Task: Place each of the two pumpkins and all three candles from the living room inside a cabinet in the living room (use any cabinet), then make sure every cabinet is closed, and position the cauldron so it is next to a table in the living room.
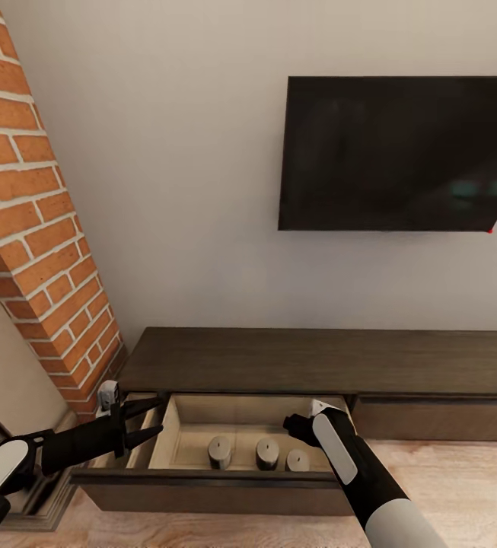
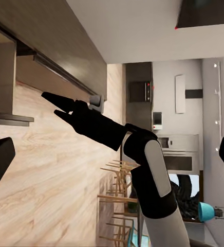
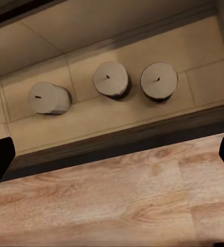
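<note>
- We log three candles (image 1: pixel 256 454) upright in a row inside the pulled-out drawer (image 1: pixel 202 481) of the cabinet (image 1: pixel 316 361).
- Right gripper (image 3: pixel 112 159) hovers above the drawer's front edge, fingers spread, grasping nothing.
- Left gripper (image 1: pixel 145 421) sits at the drawer's fireplace-side (image 1: pixel 35 228) end, fingers parted, empty.

Three beige-grey candles (image 1: pixel 220 450) (image 1: pixel 267 453) (image 1: pixel 297 460), upright in a row, inside the open drawer of the dark-brown cabinet (image 1: pixel 309 359).
</note>
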Robot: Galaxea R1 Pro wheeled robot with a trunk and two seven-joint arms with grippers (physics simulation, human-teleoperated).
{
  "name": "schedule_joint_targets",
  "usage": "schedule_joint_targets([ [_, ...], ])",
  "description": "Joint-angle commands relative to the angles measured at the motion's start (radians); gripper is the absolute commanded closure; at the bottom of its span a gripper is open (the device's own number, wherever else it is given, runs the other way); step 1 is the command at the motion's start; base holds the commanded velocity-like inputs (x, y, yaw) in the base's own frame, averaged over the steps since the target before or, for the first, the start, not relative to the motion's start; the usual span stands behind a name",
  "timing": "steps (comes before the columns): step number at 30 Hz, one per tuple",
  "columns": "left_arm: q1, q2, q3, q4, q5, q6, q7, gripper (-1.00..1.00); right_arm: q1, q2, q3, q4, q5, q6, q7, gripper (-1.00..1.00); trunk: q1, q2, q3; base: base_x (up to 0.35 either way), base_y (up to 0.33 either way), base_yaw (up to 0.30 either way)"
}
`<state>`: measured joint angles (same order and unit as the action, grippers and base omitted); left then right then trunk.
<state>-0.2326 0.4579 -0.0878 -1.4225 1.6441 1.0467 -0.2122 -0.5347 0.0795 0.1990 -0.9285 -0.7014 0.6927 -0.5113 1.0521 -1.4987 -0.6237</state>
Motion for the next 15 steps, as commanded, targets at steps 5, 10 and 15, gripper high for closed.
schedule_joint_targets([
  [5, -0.001, 0.001, -0.001, 0.001, -0.009, 0.000, -0.010, -1.00, -0.001, 0.000, -0.002, -0.001, -0.011, 0.003, -0.010, -1.00, -0.019, 0.035, 0.015, -0.011, 0.002, -0.064],
  [10, -0.001, 0.001, -0.001, 0.001, -0.010, 0.000, -0.010, -1.00, -0.001, -0.002, -0.004, -0.001, -0.011, 0.003, -0.010, -1.00, -0.039, 0.070, 0.030, -0.061, 0.000, -0.177],
  [15, -0.001, 0.001, -0.001, 0.001, -0.010, 0.000, -0.010, -1.00, -0.001, -0.004, -0.004, -0.001, -0.010, 0.001, -0.010, -1.00, -0.058, 0.105, 0.046, -0.179, 0.000, -0.024],
])
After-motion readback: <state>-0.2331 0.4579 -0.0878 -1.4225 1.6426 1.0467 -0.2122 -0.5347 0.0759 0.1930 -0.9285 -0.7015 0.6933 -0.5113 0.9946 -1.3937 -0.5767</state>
